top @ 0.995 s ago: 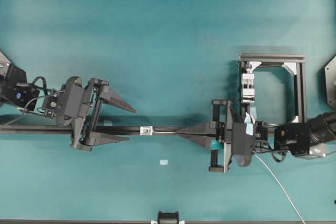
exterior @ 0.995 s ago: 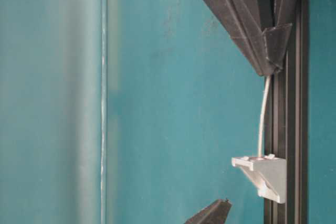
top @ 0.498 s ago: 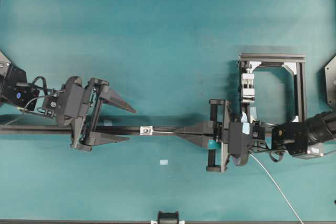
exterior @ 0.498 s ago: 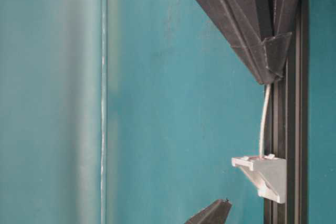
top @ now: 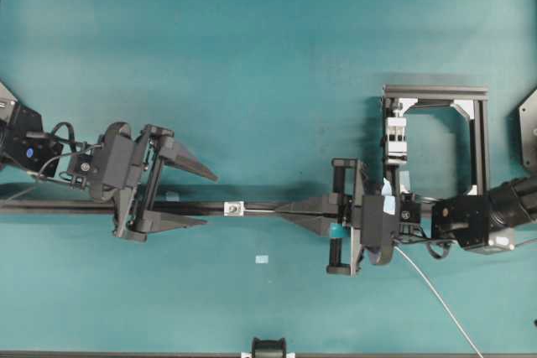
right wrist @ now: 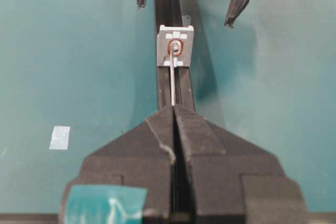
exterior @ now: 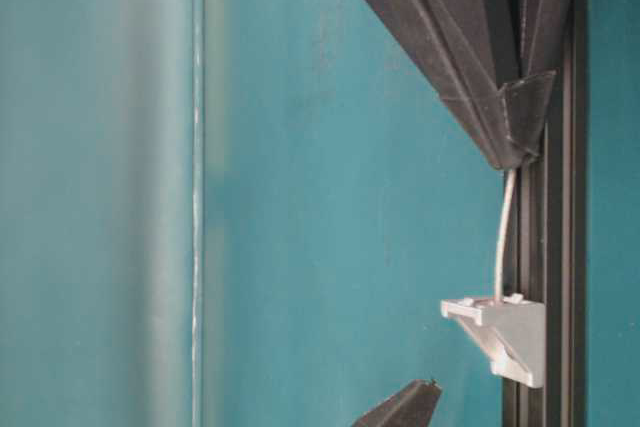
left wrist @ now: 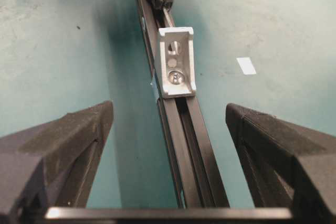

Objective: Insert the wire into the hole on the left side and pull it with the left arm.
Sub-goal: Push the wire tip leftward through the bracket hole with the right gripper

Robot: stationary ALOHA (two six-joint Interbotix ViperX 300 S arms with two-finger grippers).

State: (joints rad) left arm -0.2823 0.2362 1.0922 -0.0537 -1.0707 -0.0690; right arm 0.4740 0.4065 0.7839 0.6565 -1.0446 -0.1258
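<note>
The thin whitish wire runs from my shut right gripper straight to the hole in the small silver-white fitting on the black rail. In the table-level view the wire bows slightly and its end meets the fitting's face. The rest of the wire trails behind the right gripper toward the front right. My left gripper stands wide open just left of the fitting, one finger on each side of the rail.
The black rail runs left to right across the table. A small pale tape rectangle lies in front of it. A black frame with a white ribbed clamp block stands at the back right.
My right gripper has slid left along the rail with the wire, shortening the span between its tips and the fitting. The left gripper has not moved.
</note>
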